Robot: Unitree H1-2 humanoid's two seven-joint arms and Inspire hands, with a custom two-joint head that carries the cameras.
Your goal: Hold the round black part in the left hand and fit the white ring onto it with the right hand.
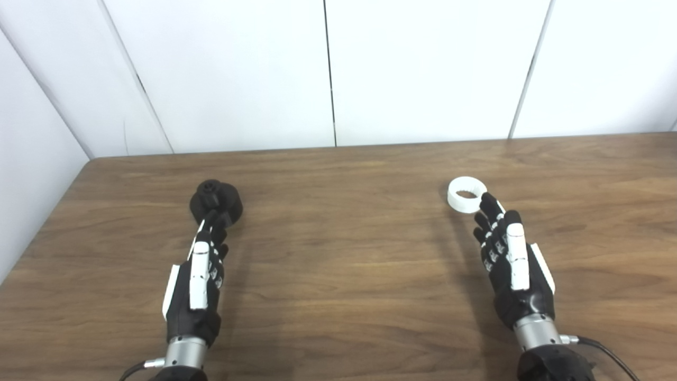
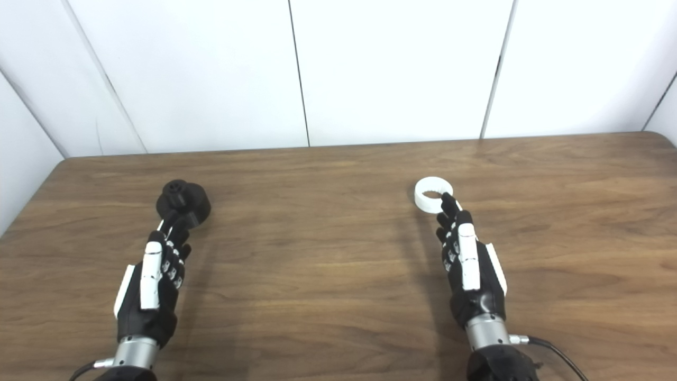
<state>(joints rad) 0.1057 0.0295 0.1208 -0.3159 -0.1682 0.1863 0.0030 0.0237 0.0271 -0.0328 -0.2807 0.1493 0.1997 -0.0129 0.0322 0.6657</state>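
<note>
Currently you see the left hand (image 1: 198,275), fingers extended and empty, reaching the round black part (image 1: 216,201) on the desk (image 1: 344,264); right hand (image 1: 510,259), likewise empty, fingertips at the white ring (image 1: 466,194).
</note>
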